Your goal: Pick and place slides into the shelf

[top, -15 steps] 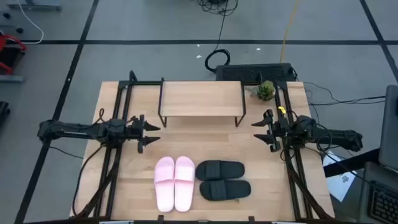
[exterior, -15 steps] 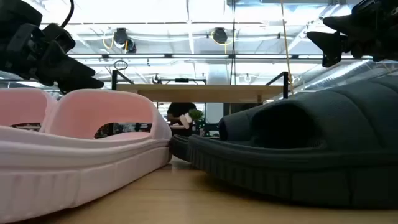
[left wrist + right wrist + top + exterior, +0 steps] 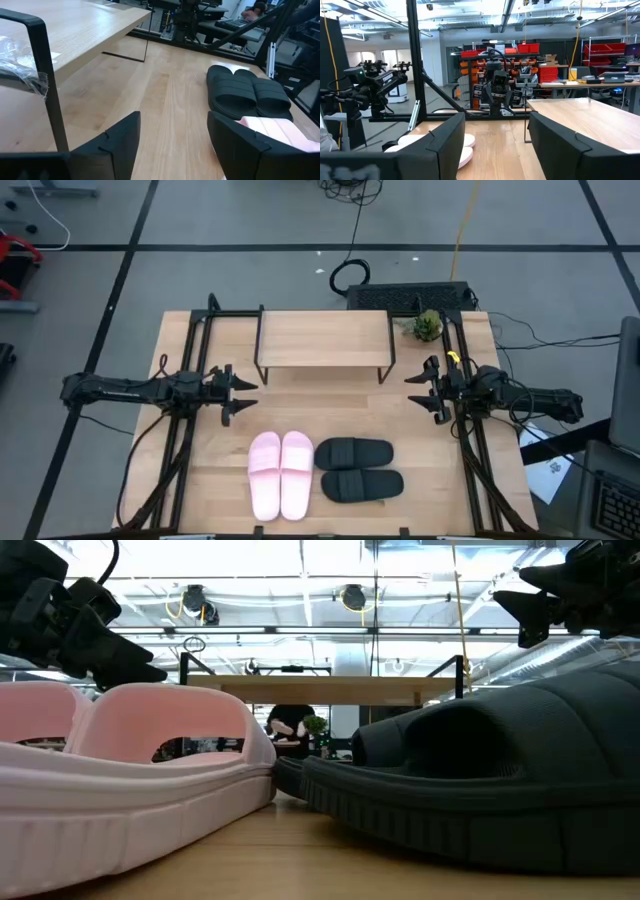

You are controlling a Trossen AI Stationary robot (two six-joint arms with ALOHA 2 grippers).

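Two pale pink slides (image 3: pixel 281 473) lie side by side near the table's front edge, soles down. Beside them on the right lie two black slides (image 3: pixel 358 468), one behind the other. The shelf (image 3: pixel 323 340), a light wooden plank on thin black legs, stands at the table's far middle with nothing on its top. My left gripper (image 3: pixel 240 393) hovers open at the table's left, fingers pointing right, apart from the pink slides. My right gripper (image 3: pixel 422 390) hovers open at the table's right, fingers pointing left, level with the shelf's right leg.
A small green plant (image 3: pixel 428 325) stands at the far right corner of the table. Black rails (image 3: pixel 470 450) run along the left and right sides. Bare wood lies between the shelf and the slides.
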